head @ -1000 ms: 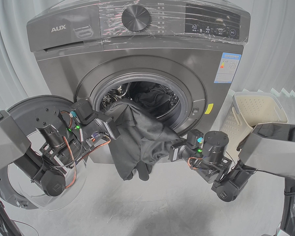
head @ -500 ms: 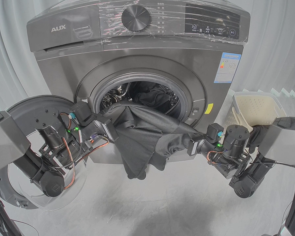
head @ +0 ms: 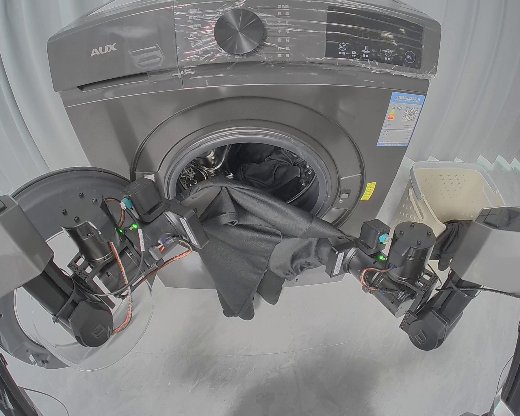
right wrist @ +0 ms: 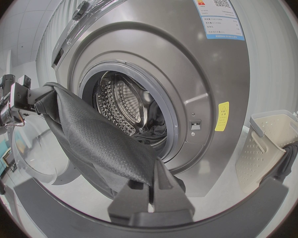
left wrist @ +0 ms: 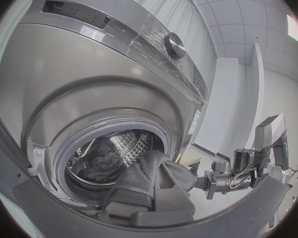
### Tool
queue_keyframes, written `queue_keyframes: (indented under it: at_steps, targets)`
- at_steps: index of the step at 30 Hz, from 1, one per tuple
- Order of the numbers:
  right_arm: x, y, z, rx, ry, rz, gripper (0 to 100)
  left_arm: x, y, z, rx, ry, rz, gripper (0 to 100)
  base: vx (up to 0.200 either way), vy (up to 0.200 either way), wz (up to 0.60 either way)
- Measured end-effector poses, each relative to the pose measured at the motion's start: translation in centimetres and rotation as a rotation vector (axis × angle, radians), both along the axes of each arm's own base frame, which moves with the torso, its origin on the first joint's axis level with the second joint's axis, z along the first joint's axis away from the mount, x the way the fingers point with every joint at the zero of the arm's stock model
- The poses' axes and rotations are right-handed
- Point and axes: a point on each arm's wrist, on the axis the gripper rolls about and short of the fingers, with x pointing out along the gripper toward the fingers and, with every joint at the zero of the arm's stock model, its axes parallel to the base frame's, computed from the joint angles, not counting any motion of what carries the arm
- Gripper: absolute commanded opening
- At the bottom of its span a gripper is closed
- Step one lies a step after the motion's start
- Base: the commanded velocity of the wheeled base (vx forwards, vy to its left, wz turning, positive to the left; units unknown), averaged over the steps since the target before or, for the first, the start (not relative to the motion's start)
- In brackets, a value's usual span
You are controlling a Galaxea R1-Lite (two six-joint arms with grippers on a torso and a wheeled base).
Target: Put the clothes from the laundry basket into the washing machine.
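Note:
A black garment (head: 245, 232) is stretched in front of the washing machine's open drum mouth (head: 245, 171), its lower part hanging toward the floor. My left gripper (head: 202, 218) is shut on its left end by the lower left rim of the opening. My right gripper (head: 323, 254) is shut on its right end, below the opening's right side. The left wrist view has fingers (left wrist: 165, 185) closed on bunched black cloth (left wrist: 139, 179). Seen from the right wrist, closed fingers (right wrist: 165, 189) pinch the mesh fabric (right wrist: 102, 142). More dark clothes (head: 268, 171) lie inside the drum.
The round door (head: 37, 189) stands swung open on the left behind my left arm. A cream laundry basket (head: 445, 192) stands at the machine's right, with a dark cloth (head: 449, 241) hanging over its near rim. Bare grey floor (head: 260, 359) lies in front.
My right gripper pulled its end of the garment out to the right, stretching it taut, then eased slightly back left and down. The left gripper stayed put.

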Motion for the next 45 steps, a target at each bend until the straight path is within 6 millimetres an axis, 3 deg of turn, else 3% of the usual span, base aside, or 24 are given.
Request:
queue_keyframes:
  at_steps: [15, 30, 39, 40, 45]
  targets:
    - [-3.2, 1.1, 3.3, 0.049, -0.053, 0.077, 0, 0.0, 0.0, -0.1, 0.002, 0.001, 0.003, 0, 0.0, 0.0, 0.0]
    - [-4.5, 2.6, 3.5, 0.083, -0.092, 0.199, 0, 0.5, 0.4, -0.4, 0.006, 0.008, 0.026, 0, 0.0, 0.0, 0.0]
    - [-3.4, 1.9, 1.7, 0.064, -0.038, 0.149, 0, 0.5, 0.5, -0.2, 0.002, 0.003, 0.031, 0, 0.0, 0.0, 0.0]
    - [-3.2, 1.8, 1.3, 0.057, -0.028, 0.144, 100, 0.5, 0.5, -0.2, 0.001, 0.002, 0.031, 0, 0.0, 0.0, 0.0]
    - [-2.0, 1.3, -0.8, 0.027, 0.017, 0.113, 100, 0.5, 0.4, -0.1, 0.0, -0.001, 0.029, 0, 0.0, 0.0, 0.0]
